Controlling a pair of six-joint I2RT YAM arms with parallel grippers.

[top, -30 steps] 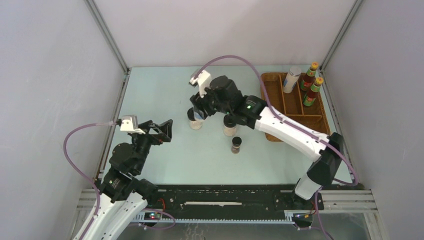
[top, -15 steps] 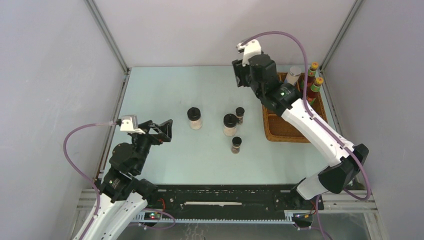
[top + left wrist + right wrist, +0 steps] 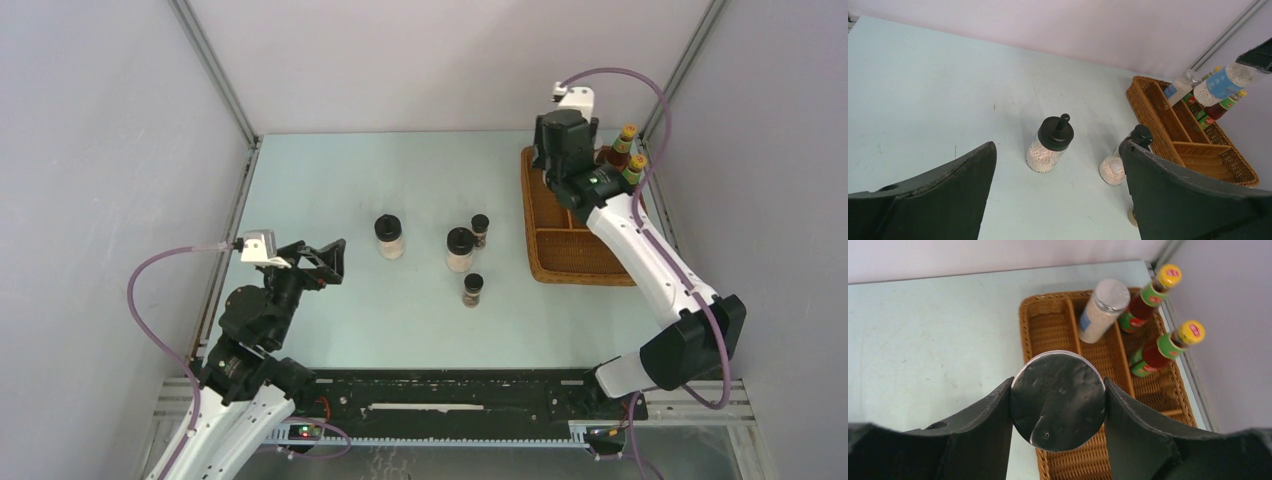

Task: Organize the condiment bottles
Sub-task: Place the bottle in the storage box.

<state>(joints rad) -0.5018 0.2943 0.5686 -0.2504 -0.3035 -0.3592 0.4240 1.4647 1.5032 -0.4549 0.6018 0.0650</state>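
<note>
My right gripper (image 3: 562, 158) is shut on a silver-lidded blue-label jar (image 3: 1058, 400) and holds it above the far left part of the wicker tray (image 3: 590, 250). The held jar also shows in the left wrist view (image 3: 1223, 85). A second silver-lidded jar (image 3: 1103, 310) and two red sauce bottles (image 3: 1148, 297) (image 3: 1168, 347) stand in the tray's far end. Two black-lidded white jars (image 3: 389, 236) (image 3: 460, 248) and two tiny dark jars (image 3: 480, 229) (image 3: 473, 289) stand mid-table. My left gripper (image 3: 325, 260) is open and empty, near and left of them.
The tray (image 3: 1048, 335) has long divided compartments and lies along the right wall. Grey enclosure walls surround the table on three sides. In the left wrist view one black-lidded jar (image 3: 1050, 145) stands between my fingers' lines, farther away.
My right arm has carried the silver-lidded jar from the middle of the table rightward to above the tray. The left arm has not moved.
</note>
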